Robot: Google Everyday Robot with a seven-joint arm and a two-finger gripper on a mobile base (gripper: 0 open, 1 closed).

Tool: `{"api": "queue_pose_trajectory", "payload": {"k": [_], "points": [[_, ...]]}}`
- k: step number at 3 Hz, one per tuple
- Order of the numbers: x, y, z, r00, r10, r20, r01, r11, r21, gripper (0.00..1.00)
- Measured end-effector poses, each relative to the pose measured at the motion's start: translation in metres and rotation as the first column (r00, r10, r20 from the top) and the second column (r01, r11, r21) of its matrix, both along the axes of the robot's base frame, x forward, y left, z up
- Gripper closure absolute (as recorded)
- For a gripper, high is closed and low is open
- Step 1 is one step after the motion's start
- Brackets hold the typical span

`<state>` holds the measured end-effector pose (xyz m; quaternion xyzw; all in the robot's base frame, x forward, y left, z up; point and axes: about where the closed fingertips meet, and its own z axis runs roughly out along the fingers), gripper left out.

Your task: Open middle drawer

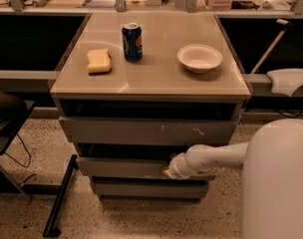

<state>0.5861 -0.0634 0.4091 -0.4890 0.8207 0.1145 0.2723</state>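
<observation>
Dim warm light, hand (167,172) in shadow at middle drawer (121,167).

Pincer (167,172) at middle drawer (119,168), right side

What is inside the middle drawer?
Only a dark gap shows above the middle drawer; contents are hidden under the top drawer. The gripper is at the middle drawer's upper edge.

Middle drawer (121,168) front plain grey, the same grey as the bottom drawer (146,189) and the top drawer (141,131), which alone carries pale scratch marks; cabinet top (151,81) glossy tan. On it: yellow sponge (98,61), dark blue soda can (132,42) with silver rim, off-white bowl (200,58). Arm (214,158) white, its gripper (167,172) tan-tipped at the middle drawer's upper edge, right of centre; floor (32,213) beige with dark speckles.
</observation>
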Motion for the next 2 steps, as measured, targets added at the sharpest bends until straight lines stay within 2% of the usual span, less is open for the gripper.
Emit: {"api": "queue_pose_trajectory", "payload": {"k": [1, 2], "points": [[0.0004, -0.0005, 0.0057, 1.0000, 0.000, 0.000, 0.000, 1.000, 0.000, 1.00], [-0.0009, -0.0021, 0.0138, 0.9995, 0.016, 0.028, -0.016, 1.000, -0.005, 1.00]]}}
